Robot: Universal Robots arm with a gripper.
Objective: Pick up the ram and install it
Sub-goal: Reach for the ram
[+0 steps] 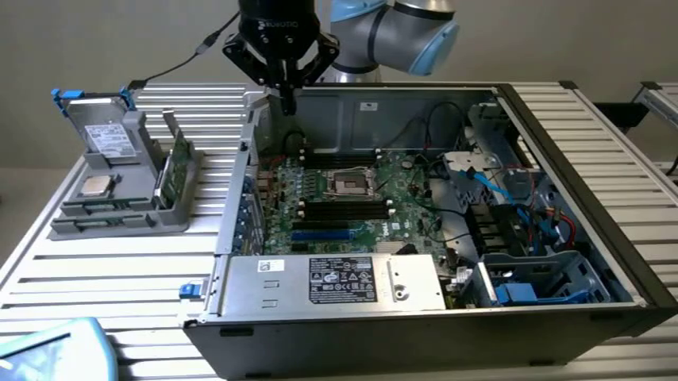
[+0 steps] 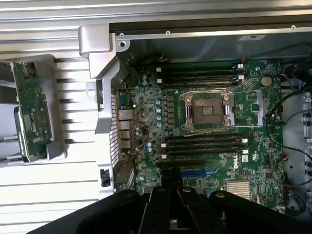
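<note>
My gripper (image 1: pixel 286 101) hangs above the back corner of the open computer case (image 1: pixel 593 238), on the exterior view's left, with its fingers shut on nothing. In the wrist view the shut fingers (image 2: pixel 170 187) point down over the green motherboard (image 2: pixel 146 126). Two banks of dark memory slots (image 2: pixel 202 144) flank the processor socket (image 2: pixel 205 108). A narrow green strip (image 1: pixel 106 208), which looks like the ram, lies at the front of the grey holder (image 1: pixel 75 230), well away from the gripper.
The grey holder also carries a drive in a blue-handled caddy (image 1: pixel 106 135), a square silver processor chip (image 1: pixel 98 185) and a broader green card (image 1: pixel 175 171) standing on edge (image 2: pixel 31 117). A silver power supply (image 1: pixel 339 282) fills the case front. Cables and drive bays (image 1: pixel 529 230) crowd the right side.
</note>
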